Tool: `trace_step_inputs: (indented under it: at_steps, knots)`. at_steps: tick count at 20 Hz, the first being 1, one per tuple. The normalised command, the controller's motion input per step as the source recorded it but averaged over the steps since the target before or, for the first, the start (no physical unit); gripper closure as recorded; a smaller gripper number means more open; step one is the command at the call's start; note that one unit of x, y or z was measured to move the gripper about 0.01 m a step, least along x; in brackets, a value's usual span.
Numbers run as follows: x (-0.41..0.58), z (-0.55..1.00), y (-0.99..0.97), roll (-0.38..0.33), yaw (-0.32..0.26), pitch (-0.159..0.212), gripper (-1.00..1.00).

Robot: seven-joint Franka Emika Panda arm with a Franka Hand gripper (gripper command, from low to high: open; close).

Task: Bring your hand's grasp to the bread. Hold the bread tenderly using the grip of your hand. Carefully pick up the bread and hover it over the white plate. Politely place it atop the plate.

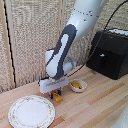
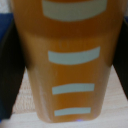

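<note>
The bread (image 1: pixel 58 98) is a small orange-brown block on the wooden table, just off the exterior view's right edge of the white plate (image 1: pixel 31 111). My hand (image 1: pixel 56 94) is lowered straight over the bread, with its blue-tipped fingers (image 1: pixel 51 93) on either side of the block. Up close in the wrist view, the bread (image 2: pixel 67 60) fills the picture, orange with pale stripes. Dark fingers (image 2: pixel 10 75) press against both of its long sides, so the hand is shut on it. The plate is bare.
A small white bowl (image 1: pixel 78 85) with yellow-orange food sits just behind the hand, toward the exterior view's right. A black appliance (image 1: pixel 110 52) stands at the back right. A woven screen (image 1: pixel 30 35) lines the back.
</note>
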Motion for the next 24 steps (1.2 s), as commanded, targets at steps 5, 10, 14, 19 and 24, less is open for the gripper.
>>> trace_step_inputs:
  at_steps: [5, 10, 14, 19, 24]
  knots:
    - [0.019, 0.80, 0.00, 0.019, -0.009, -0.018, 1.00]
    - [-0.001, 1.00, 0.12, 0.001, -0.029, 0.000, 1.00]
    - [-0.032, 0.96, 0.48, 0.000, -0.022, 0.000, 1.00]
    - [-0.006, 0.52, 0.70, -0.009, -0.061, 0.000, 1.00]
    - [0.000, 0.10, 0.84, -0.042, -0.073, 0.015, 1.00]
